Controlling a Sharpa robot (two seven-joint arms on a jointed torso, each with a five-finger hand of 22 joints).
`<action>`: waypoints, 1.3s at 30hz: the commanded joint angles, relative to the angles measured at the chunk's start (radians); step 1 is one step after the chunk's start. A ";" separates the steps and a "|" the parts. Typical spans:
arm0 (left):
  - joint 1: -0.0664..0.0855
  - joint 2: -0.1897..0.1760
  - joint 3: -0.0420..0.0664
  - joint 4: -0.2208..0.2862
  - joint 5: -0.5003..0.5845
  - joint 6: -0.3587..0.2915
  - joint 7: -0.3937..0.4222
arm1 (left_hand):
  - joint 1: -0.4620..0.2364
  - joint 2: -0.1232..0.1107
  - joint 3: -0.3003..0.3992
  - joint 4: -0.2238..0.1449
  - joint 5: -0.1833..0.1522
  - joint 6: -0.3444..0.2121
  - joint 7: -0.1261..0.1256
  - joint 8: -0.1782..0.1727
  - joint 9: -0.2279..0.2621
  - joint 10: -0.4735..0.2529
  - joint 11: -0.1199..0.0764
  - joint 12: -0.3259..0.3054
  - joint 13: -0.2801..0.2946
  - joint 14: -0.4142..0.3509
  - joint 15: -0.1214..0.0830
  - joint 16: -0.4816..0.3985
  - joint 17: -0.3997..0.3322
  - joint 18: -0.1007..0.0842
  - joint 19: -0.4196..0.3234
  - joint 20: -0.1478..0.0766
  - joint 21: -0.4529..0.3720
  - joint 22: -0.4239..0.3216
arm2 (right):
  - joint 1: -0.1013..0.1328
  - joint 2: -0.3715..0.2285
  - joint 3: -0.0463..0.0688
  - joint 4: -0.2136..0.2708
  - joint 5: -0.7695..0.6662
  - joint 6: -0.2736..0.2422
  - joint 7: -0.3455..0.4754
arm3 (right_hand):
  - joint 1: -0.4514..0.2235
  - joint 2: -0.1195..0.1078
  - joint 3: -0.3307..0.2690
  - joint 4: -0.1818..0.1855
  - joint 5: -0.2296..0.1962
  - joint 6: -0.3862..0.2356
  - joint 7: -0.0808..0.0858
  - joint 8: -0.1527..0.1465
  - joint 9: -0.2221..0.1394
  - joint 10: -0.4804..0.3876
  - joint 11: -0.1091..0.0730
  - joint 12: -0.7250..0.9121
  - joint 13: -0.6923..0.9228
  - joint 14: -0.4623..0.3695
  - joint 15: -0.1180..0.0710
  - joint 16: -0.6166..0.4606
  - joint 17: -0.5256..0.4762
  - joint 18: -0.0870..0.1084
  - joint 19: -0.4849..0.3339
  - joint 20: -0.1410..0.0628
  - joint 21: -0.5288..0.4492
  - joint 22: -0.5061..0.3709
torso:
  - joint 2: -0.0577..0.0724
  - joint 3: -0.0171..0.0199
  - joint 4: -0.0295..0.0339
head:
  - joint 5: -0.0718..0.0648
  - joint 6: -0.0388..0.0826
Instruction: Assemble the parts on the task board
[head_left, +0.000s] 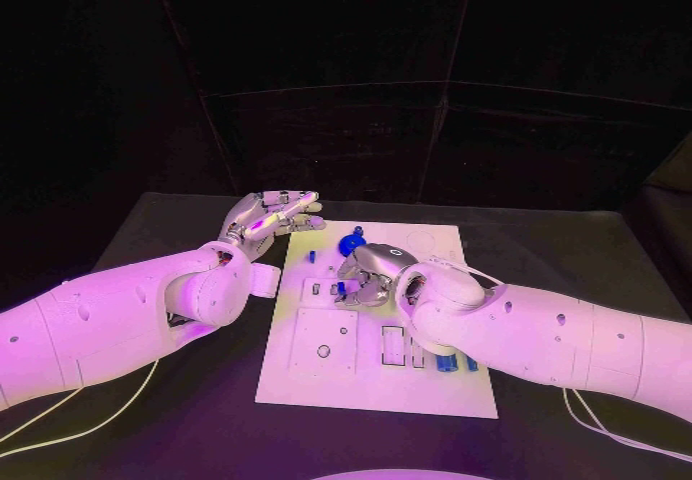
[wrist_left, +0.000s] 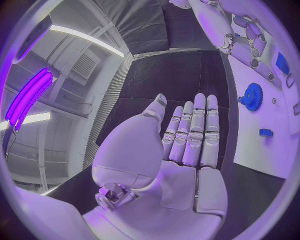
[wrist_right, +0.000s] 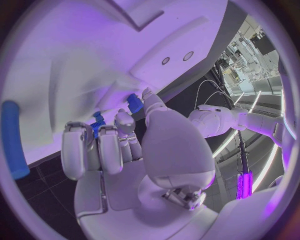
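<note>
- From the head view, the task board (head_left: 378, 385) lies flat in the middle of the black tabletop (head_left: 173, 420), a white plate with slots and holes.
- The right hand (head_left: 368, 275) is curled down over the board's middle, fingertips at a small blue part (head_left: 340, 290). A blue gear (head_left: 353, 242) sits just beyond the hand near the board's far end, and a few blue parts (head_left: 450, 362) sit beside the empty slots near the right forearm.
- The left hand (head_left: 270, 218) hovers off the board's far left corner, fingers stretched out and holding nothing.
- In the left wrist view, the left hand (wrist_left: 187, 145) shows a flat palm with fingers straight and side by side, nothing in it. The blue gear (wrist_left: 253, 96) and a small blue block (wrist_left: 265, 132) lie on the board (wrist_left: 284, 145) beside it, apart from the fingers.
- In the right wrist view, the right hand (wrist_right: 125, 145) has its fingers bent in against the board (wrist_right: 81, 65), with a small blue part (wrist_right: 134, 102) pinched at the thumb tip and another blue bit (wrist_right: 97, 122) by the fingers. A blue peg (wrist_right: 12, 137) lies well apart.
- My reading: the right hand is seating a small part into its slot. Next it needs a straight press down, then a clean let-go without tipping the piece.
</note>
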 joint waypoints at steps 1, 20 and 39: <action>0.002 0.000 0.001 -0.002 -0.004 0.018 0.000 | 0.005 0.011 0.004 -0.011 0.001 0.008 0.001 -0.003 -0.001 0.008 0.001 -0.007 -0.002 0.007 0.000 -0.006 0.001 0.015 0.006 -0.002 -0.005 -0.002 | 0.002 -0.022 0.001 0.030 0.004 -0.129 0.077 | 0.014 -0.002 -0.013 0.004 0.002 -0.009 0.001 0.008 0.002 -0.006 0.002 0.000 -0.001 0.059 0.008 -0.007 0.051 -0.003 -0.007 0.005 -0.005 0.085 | -0.001 0.0013 0.0007 | 0.004 0.001; 0.030 -0.027 0.001 -0.026 -0.475 0.080 -0.323 | -0.065 -0.023 0.013 0.035 -0.002 0.165 -0.100 0.035 0.032 0.295 -0.128 0.081 0.087 0.402 -0.150 0.855 0.774 0.011 0.371 -0.160 0.285 0.139 | 0.158 -0.312 0.005 0.174 0.562 0.046 0.454 | 0.144 0.080 -0.097 0.015 0.007 0.034 -0.005 0.066 0.008 -0.165 0.005 -0.293 -0.294 0.106 0.029 0.108 0.263 0.104 -0.356 0.023 -0.377 -0.446 | -0.022 0.0118 -0.0117 | 0.018 -0.003; 0.153 0.129 -0.033 -0.110 -0.991 0.440 -1.040 | -0.174 0.015 -0.201 0.222 -0.003 0.108 -0.159 0.298 0.341 0.280 -0.181 0.894 0.916 0.443 -0.195 1.418 1.410 -0.113 0.543 -0.205 1.134 1.180 | 0.212 -0.374 0.006 0.124 0.688 0.071 0.445 | 0.179 0.097 -0.181 0.049 0.038 0.029 -0.008 0.058 0.005 -0.164 -0.004 -0.407 -0.405 0.106 0.016 0.108 0.263 0.130 -0.389 0.009 -0.582 -0.662 | -0.040 0.0265 -0.0221 | 0.035 -0.016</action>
